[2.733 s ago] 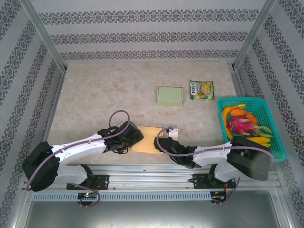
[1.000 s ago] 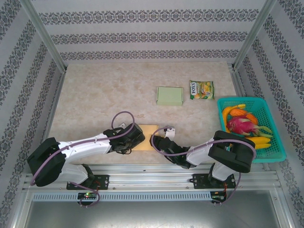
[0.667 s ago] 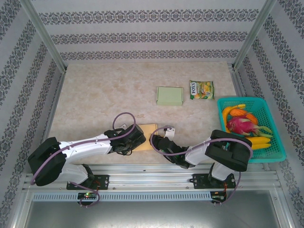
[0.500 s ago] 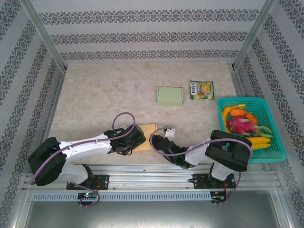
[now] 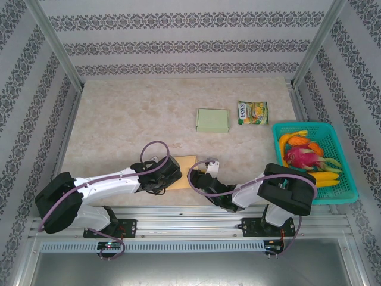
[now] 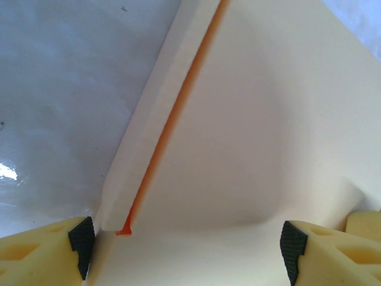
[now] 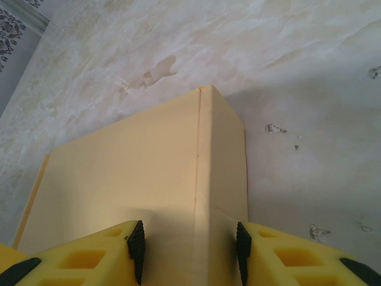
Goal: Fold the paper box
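Paper box (image 5: 187, 162) lies at the worktop's (image 5: 131, 119) near edge, between both arms. Right tool (image 7: 189, 247) pinches its raised side wall, likely to crease it. Left tool (image 6: 184, 244) straddles it widely, perhaps steadying; I cannot tell if it grips.

I count two arms, the left arm (image 5: 98, 186) and the right arm (image 5: 268, 192). There's one teal basket (image 5: 352, 189) holding a heap of fruit (image 5: 300, 158) too tangled to number. Left of the basket lie one snack packet (image 5: 253, 112), one green box (image 5: 212, 120) and one yellow paper box (image 5: 186, 161).
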Robot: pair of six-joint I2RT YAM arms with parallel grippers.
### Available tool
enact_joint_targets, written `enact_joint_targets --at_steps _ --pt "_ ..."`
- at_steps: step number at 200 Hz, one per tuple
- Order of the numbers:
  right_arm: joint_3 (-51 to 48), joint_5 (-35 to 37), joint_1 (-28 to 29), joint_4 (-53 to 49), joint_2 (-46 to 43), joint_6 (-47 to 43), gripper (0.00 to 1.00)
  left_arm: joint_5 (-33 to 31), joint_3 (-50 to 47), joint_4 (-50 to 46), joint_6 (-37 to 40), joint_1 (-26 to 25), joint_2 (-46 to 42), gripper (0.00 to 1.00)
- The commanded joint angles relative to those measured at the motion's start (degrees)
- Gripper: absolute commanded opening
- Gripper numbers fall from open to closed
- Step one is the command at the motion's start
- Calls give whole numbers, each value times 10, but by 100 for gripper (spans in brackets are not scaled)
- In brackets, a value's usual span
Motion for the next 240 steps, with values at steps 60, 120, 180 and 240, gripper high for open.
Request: enact_joint_targets --at_steps 60,120,180,240 --pt "-5 -52 17 -79 6 -27 46 -42 -61 40 -31 4 -34 78" --pt "-5 -57 19 -88 0 -33 46 -43 -64 46 -23 16 -35 74" --pt "-5 -54 19 -90 -6 -36 46 -31 -62 59 -23 18 -15 70" --pt "-4 -53 19 -148 -63 -77 51 -37 -75 57 -28 20 -17 70"
